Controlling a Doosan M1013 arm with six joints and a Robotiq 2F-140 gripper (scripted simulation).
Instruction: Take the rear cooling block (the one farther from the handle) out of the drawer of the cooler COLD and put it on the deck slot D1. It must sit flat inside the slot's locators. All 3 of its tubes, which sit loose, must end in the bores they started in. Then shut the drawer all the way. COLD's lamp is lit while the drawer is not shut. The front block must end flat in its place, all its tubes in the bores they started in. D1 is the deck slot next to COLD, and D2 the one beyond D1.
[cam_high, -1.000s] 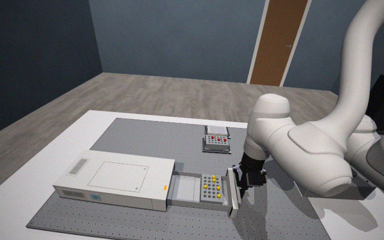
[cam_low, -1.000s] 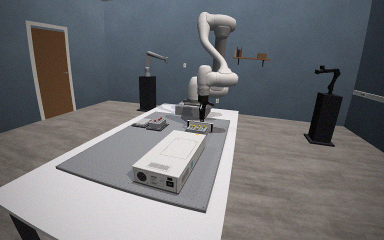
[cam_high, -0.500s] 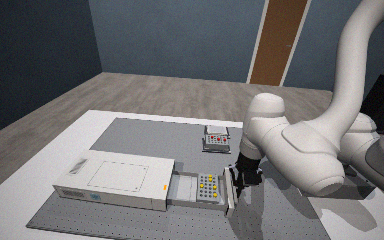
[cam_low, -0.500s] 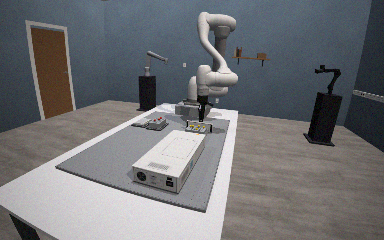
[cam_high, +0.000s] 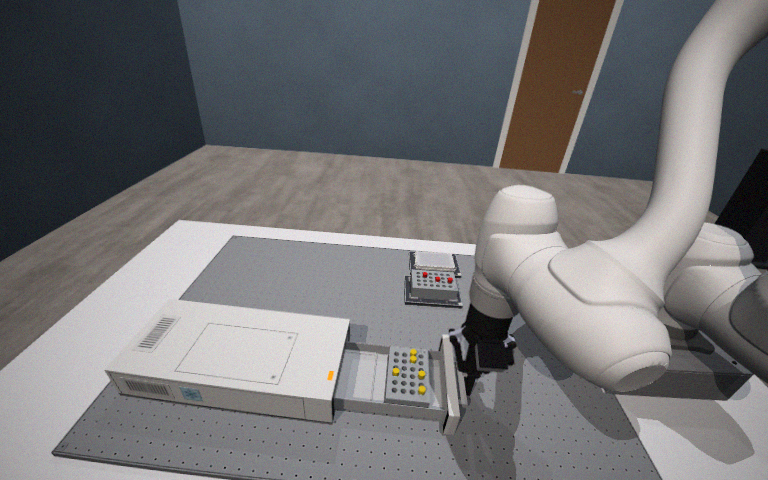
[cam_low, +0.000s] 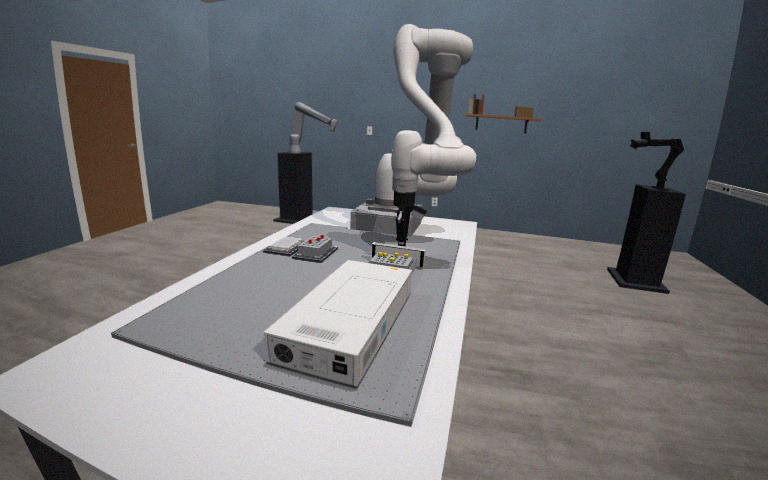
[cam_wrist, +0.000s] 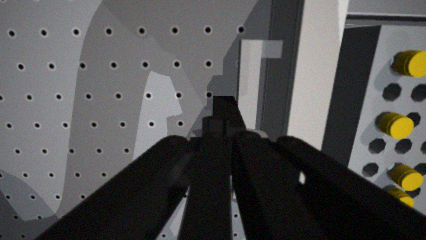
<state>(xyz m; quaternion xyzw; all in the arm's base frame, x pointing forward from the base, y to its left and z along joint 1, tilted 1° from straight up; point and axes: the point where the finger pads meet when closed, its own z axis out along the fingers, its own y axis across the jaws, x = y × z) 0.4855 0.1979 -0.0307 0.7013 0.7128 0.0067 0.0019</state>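
Observation:
The gripper (cam_high: 471, 389) (cam_low: 402, 243) (cam_wrist: 224, 101) is shut and empty, its fingertips low at the handle (cam_wrist: 250, 82), outside the drawer front (cam_high: 450, 390) (cam_wrist: 317, 75); contact is hard to tell. The drawer of COLD (cam_high: 254, 328) (cam_low: 339, 305) is partly out, its rear bay (cam_high: 360, 376) empty. The front block (cam_high: 407, 379) (cam_low: 390, 263) (cam_wrist: 365, 110) looks flat in the drawer, with several yellow tubes standing in its bores. The rear block (cam_high: 433, 290) (cam_low: 315, 246) looks flat on deck slot D1 (cam_high: 433, 301), with 3 red tubes upright. COLD's lamp (cam_high: 330, 375) is lit orange.
Beyond D1, slot D2 holds a low white-topped item (cam_high: 434, 260) (cam_low: 284, 243). COLD and the slots stand on a perforated grey board (cam_high: 254, 441) (cam_low: 198, 316) on a white table (cam_low: 226, 418). The arm reaches in from the handle side.

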